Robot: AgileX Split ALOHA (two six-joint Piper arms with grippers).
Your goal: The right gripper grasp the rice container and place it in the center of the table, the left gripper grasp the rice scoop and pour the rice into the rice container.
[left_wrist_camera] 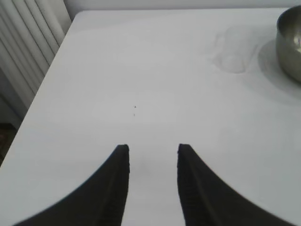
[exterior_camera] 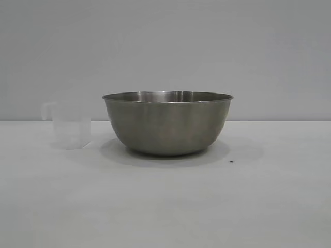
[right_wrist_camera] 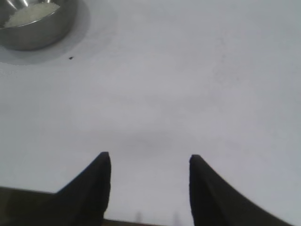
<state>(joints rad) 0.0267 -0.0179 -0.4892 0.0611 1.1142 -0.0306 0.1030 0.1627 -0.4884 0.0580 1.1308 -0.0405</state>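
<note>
The large round brushed-steel bowl (exterior_camera: 168,124) stands mid-worktop (exterior_camera: 165,206) with off-white rice (right_wrist_camera: 32,15) inside. The small clear plastic measuring cup (exterior_camera: 70,126) stands upright just beside it (apart). The left gripper (left_wrist_camera: 153,150) and right gripper (right_wrist_camera: 149,157) hover over bare worktop, fingers released, grasping nothing.

- The left gripper (left_wrist_camera: 153,155) shows only in its own wrist view, at the bottom centre of the frame: two black, pointed, tapering fingers (left_wrist_camera: 120,188) rise from the lower edge, parted by a clear gap with nothing between them.
- The right gripper (right_wrist_camera: 149,162) shows likewise in its own wrist view, at the bottom centre: two black tapering fingers (right_wrist_camera: 96,188), spread a little wider apart, holding nothing.
- In the exterior view neither arm appears.
</note>
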